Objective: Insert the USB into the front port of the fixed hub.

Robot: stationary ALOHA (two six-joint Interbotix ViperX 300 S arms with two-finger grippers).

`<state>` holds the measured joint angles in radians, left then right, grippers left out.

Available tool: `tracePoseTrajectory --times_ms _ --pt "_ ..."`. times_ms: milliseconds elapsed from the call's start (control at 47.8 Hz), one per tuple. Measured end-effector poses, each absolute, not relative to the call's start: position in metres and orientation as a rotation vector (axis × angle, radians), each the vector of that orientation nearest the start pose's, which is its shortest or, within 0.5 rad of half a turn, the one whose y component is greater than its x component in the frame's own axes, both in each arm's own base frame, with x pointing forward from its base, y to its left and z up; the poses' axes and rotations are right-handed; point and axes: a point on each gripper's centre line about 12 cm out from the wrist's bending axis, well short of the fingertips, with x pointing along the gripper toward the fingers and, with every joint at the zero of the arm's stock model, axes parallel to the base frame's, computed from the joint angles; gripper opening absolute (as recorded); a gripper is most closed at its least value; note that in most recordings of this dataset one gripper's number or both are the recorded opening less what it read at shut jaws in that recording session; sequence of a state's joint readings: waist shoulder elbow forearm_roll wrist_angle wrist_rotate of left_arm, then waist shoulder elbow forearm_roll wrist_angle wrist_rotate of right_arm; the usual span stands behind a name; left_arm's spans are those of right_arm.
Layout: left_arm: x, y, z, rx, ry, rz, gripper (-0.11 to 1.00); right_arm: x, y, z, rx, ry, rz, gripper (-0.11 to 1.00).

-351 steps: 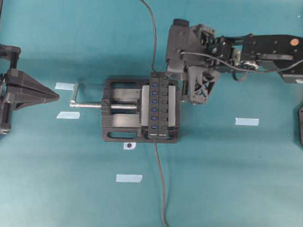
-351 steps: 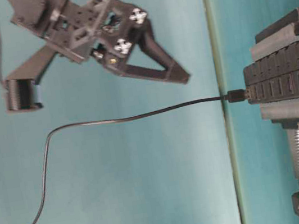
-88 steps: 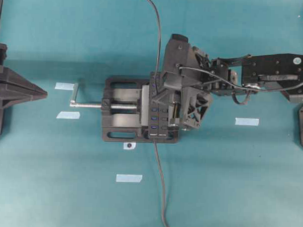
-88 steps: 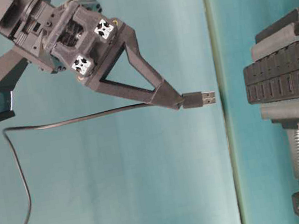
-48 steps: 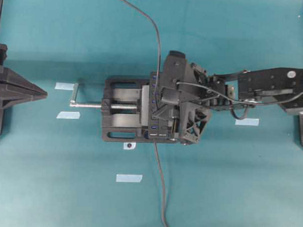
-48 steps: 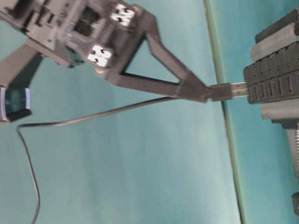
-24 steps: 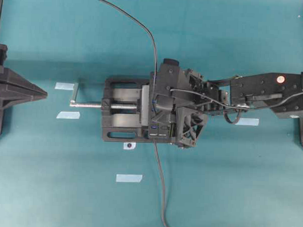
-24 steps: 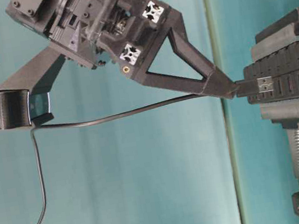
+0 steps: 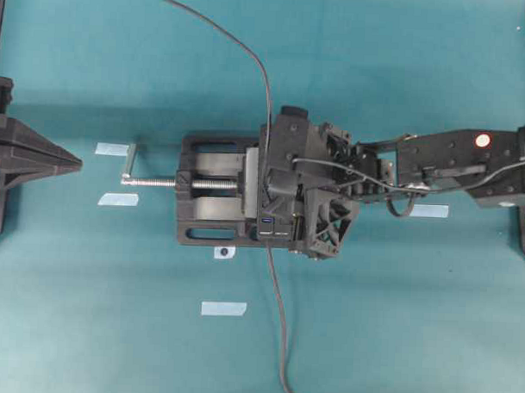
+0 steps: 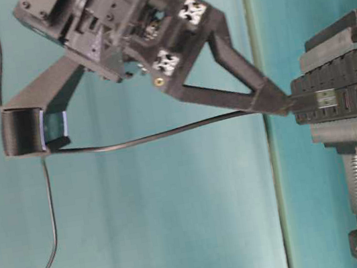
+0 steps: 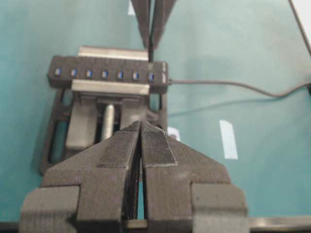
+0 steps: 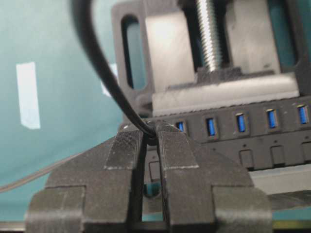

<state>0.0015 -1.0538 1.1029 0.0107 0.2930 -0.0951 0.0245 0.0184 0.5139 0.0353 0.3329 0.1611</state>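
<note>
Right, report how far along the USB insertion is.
Done: the right gripper is shut on the USB and has it at the fixed hub, which sits clamped in the vise.
In hand: the plug tip is still out of the hub's end slot; it is not yet seated.
Left: insert the plug and release. The left gripper sits shut, apart.

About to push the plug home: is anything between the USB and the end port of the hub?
Nothing visible is. The right hand is shut on the USB right at the fixed hub, over its end slot. The plug is not yet in the slot.
</note>
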Motion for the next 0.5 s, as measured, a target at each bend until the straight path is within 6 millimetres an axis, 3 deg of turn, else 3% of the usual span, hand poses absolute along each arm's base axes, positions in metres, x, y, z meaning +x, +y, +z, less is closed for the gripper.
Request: tracePoseTrajectory --times_ms 502 --pt "0.1797 0.0004 0.2727 -0.083 0.342 0.018 0.00 0.4031 0.0124 0.1770 0.176 0.872 -0.049 0.03"
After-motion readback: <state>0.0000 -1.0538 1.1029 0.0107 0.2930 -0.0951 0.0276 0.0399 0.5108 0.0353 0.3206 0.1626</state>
